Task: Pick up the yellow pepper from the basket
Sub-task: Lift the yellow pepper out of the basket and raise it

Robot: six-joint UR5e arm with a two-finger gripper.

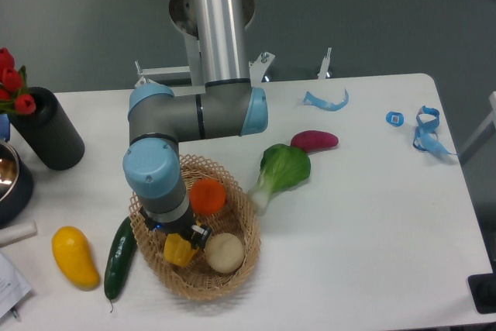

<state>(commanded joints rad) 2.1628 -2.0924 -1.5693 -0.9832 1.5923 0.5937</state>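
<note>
At the bottom of the frame, left of centre, the basket (232, 273) sits on the white desk (364, 230). The pepper (178, 249) lies inside it, low in its left half, just beside a round beige vegetable (225, 253) on its right. It is blocky, with no clear long axis, and which way its stem end points cannot be told. The gripper (181, 244) reaches straight down onto it; dark fingers (197, 235) show against the pepper's upper right edge, and they seem to be closed narrowly on it, though the wrist hides most of the grasp. Whether the pepper touches the basket floor cannot be told.

An orange tomato-like fruit (208, 196) lies in the basket's upper part. Left of the basket, a dark green cucumber (120, 256) lies against the rim, and a smooth yellow fruit (74, 256) lies further left. Right of the basket lies a bok choy (280, 171), leaves to the upper right, and beyond it a purple sweet potato (315, 140).

In the far left stands a black vase (48, 129) with red tulips (12, 83). Blue plastic bits (425, 131) lie at the upper right. Behind the desk is a grey wall (372, 13).
</note>
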